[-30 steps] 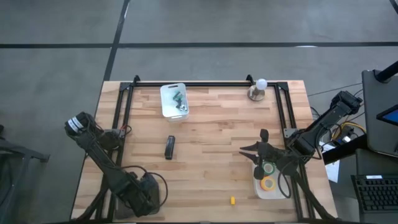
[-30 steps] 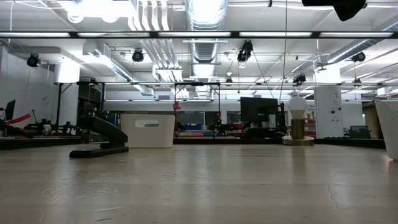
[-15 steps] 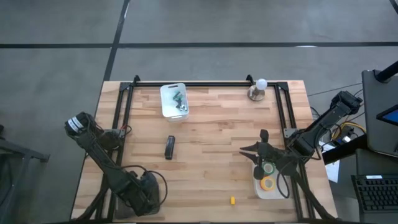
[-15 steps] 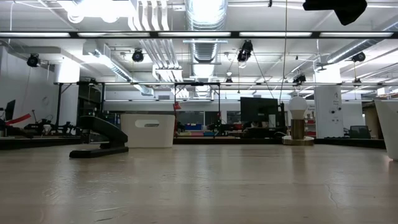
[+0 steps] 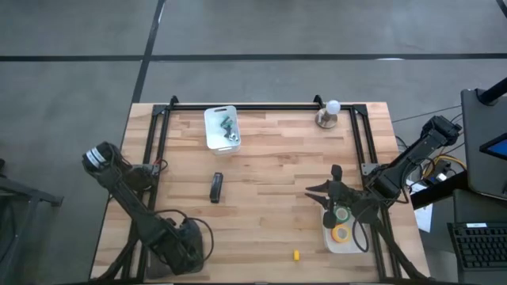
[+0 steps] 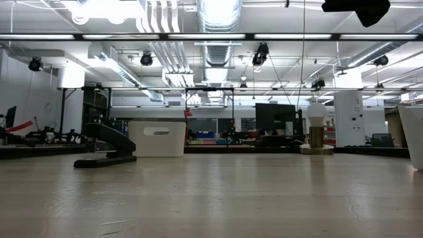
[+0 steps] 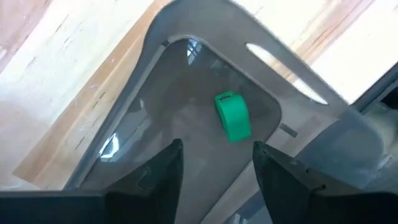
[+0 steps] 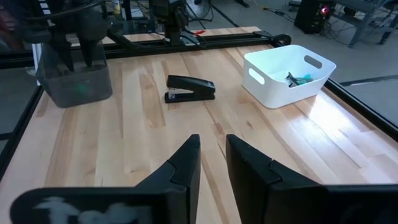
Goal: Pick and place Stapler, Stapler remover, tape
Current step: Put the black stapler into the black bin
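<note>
The black stapler (image 5: pixel 216 188) (image 8: pixel 189 88) lies flat on the wooden table near its middle. A green stapler remover (image 7: pixel 233 116) lies inside a grey see-through bin (image 7: pixel 155 93) (image 8: pixel 74 84) at the table's near left. My left gripper (image 7: pixel 217 146) (image 5: pixel 188 241) hangs open just above that bin, touching nothing. Tape, a green roll (image 5: pixel 342 214) and a yellow roll (image 5: pixel 342 233), sits in a white tray (image 5: pixel 352 244) at the near right. My right gripper (image 8: pixel 211 155) (image 5: pixel 319 192) hovers beside that tray, pointing toward the table's left, its fingers a little apart with nothing between them.
A white bin (image 5: pixel 222 127) (image 8: pixel 286 71) at the far side holds small teal things (image 8: pixel 298 78). A bulb on a stand (image 5: pixel 328 113) is at the far right. A small yellow piece (image 5: pixel 296 255) lies near the front edge.
</note>
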You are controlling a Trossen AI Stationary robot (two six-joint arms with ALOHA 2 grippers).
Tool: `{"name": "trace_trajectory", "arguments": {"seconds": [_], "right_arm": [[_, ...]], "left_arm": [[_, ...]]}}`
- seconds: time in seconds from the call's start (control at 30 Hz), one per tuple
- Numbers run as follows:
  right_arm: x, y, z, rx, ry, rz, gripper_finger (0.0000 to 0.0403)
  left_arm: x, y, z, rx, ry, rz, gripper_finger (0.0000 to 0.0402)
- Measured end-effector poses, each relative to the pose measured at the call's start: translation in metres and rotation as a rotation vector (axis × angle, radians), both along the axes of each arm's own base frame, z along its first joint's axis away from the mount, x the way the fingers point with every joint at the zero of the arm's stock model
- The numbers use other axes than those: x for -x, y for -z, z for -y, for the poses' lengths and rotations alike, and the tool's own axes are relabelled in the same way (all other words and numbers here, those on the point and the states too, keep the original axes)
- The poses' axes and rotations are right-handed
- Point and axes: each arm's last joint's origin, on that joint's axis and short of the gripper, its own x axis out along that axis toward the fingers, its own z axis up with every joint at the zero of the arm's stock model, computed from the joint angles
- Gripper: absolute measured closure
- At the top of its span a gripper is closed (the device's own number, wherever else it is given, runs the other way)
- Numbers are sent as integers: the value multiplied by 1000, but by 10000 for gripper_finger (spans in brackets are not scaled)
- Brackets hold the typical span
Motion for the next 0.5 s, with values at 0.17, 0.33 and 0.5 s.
{"name": "trace_trajectory", "arguments": {"seconds": [0.17, 0.33, 0.5], "right_arm": [[0, 0, 0, 0, 0, 0, 329], [0, 0, 0, 0, 1, 0, 338], [0, 0, 0, -3, 2, 2, 344]], "left_arm": [[-4, -9, -6, 14, -14, 57, 207], [-11, -29, -11, -24, 26, 245, 208], [-22, -43, -27, -218, -10, 450, 209]]}}
